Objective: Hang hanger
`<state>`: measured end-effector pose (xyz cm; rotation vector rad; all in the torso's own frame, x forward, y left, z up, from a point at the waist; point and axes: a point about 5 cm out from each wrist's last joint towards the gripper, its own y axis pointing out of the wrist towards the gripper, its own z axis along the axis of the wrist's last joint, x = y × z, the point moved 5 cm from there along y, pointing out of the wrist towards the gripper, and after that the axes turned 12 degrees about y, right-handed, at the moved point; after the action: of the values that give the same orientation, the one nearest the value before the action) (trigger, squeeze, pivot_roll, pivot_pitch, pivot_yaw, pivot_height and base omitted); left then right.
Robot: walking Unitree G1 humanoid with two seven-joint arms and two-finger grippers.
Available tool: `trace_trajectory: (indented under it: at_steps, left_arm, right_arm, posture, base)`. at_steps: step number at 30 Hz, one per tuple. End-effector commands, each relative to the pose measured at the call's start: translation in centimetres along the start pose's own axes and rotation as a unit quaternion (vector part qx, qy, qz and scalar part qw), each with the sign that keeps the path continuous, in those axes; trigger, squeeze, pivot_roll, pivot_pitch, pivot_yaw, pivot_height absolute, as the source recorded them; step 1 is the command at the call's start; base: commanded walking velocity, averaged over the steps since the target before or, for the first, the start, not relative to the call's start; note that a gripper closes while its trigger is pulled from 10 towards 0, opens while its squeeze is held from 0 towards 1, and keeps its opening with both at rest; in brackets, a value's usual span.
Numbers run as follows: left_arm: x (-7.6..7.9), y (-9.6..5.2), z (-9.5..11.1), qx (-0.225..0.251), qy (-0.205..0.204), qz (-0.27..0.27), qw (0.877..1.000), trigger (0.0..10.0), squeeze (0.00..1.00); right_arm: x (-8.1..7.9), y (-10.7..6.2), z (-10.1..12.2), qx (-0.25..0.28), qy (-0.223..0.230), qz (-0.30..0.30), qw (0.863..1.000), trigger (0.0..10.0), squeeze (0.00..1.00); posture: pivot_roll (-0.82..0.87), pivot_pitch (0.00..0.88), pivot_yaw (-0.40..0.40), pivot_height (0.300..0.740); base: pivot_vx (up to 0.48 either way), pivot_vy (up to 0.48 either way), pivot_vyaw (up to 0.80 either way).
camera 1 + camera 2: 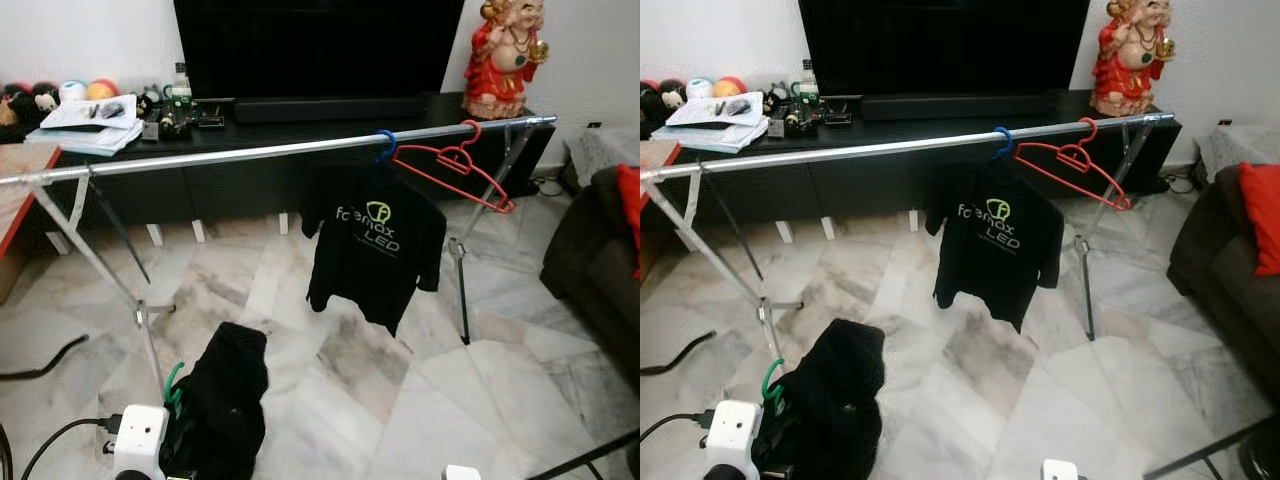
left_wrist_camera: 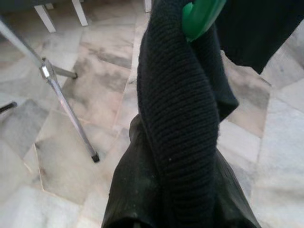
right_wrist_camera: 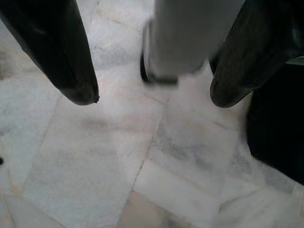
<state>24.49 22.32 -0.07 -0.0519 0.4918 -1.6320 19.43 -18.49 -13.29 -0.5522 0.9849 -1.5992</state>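
Green hanger mostly hidden under black sweater. Left end effector's grip: cannot tell. Right end effector wide open, empty.

My black garment hides most of the green hanger; my left hand's grip on it stays unseen.

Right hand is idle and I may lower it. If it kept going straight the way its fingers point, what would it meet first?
Most likely the marble floor. The right hand points down at it with fingers open. A grey blurred part sits between them, but whether it lies in the path is unclear.
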Motion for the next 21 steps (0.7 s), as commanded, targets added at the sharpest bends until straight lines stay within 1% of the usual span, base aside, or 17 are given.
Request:
trace_trajectory:
  at_steps: [1,11,14,18,21]
  left_arm:
    - [0.39,0.09,0.66,0.012,-0.001,-0.002,1.0,10.0,0.0]
    - [0.39,0.04,0.3,0.005,0.002,0.001,1.0,10.0,0.0]
    - [0.3,0.04,0.41,0.01,-0.004,0.012,1.0,10.0,0.0]
    - [0.45,0.08,0.56,0.016,-0.011,0.013,1.0,10.0,0.0]
    - [0.48,0.14,0.4,0.009,-0.004,0.013,1.0,10.0,0.0]
  right_arm:
    - [0.63,-0.14,-0.6,-0.009,-0.002,-0.01,1.0,10.0,0.0]
    - [0.2,-0.1,-0.85,-0.013,-0.004,-0.009,1.0,10.0,0.0]
    - [0.28,-0.1,-0.83,-0.015,-0.006,-0.009,1.0,10.0,0.0]
    - [0.49,-0.11,-0.73,-0.015,-0.008,-0.01,1.0,10.0,0.0]
    - [0.62,-0.13,-0.73,-0.015,-0.01,-0.01,1.0,10.0,0.0]
  posture:
    - [-0.02,0.098,-0.002,0.721]
    - [-0.01,0.094,-0.006,0.721]
    - [-0.01,0.09,-0.008,0.721]
    - [-0.01,0.088,-0.008,0.721]
    - [-0.01,0.085,-0.008,0.721]
  base:
    - [0.39,0.0,0.0]
    - [0.388,0.0,0.0]
    - [0.0,0.0,0.0]
    - [0.0,0.0,0.0]
    - [0.0,0.0,0.0]
